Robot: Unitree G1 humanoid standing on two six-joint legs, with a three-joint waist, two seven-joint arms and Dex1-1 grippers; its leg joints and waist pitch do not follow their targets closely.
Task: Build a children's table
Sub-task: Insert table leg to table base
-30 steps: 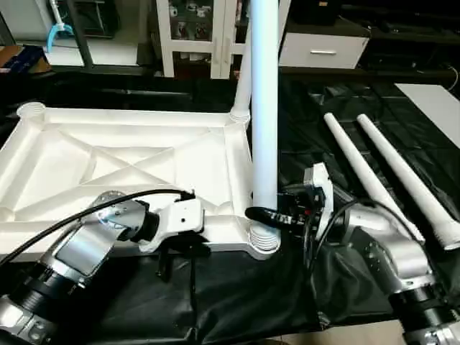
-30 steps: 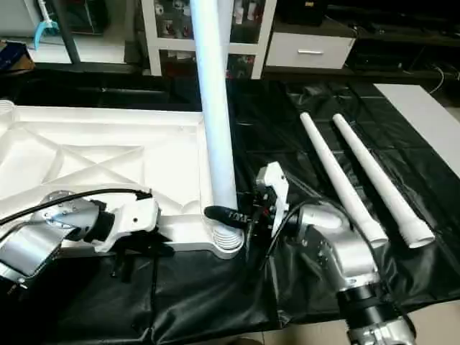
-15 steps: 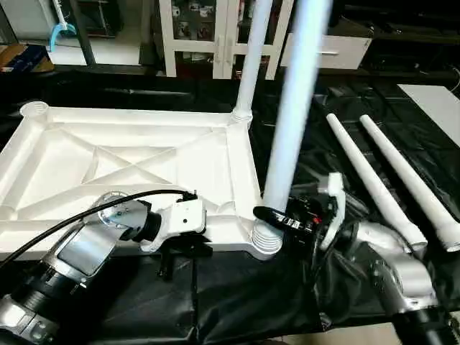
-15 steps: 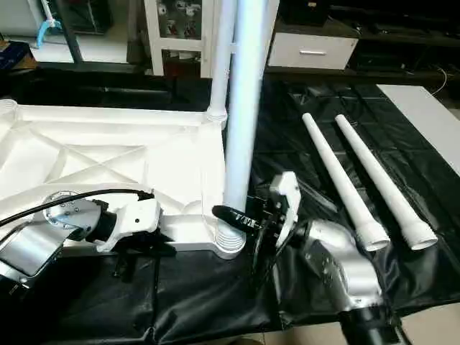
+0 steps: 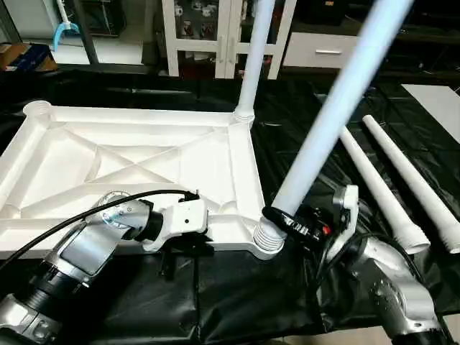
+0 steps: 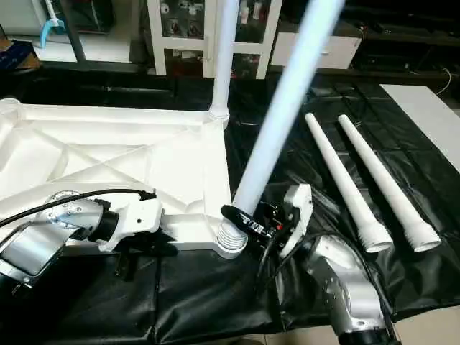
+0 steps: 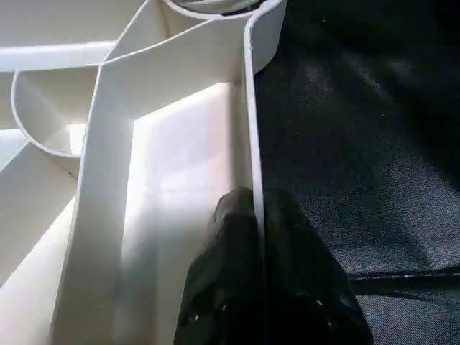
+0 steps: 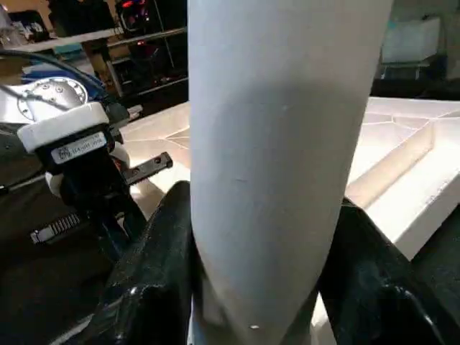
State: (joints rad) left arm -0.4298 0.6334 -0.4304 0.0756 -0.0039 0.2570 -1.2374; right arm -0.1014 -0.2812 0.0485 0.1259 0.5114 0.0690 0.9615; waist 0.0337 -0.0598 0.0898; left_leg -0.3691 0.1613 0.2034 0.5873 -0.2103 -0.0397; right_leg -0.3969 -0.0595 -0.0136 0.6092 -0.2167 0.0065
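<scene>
Left gripper (image 7: 256, 215): I'm pinched on the top's (image 5: 108, 154) rim.
Right gripper (image 5: 291, 223): clamped on leaning leg (image 5: 323, 122).
Risk: I may jam its threads.

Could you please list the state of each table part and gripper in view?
Table top: upside down on black sheet.
Far leg: upright in corner socket.
Held leg: tilted, base at near socket.
Two spare legs: lying loose.
Left gripper: shut on top's rim.
Right gripper: shut on held leg.
</scene>
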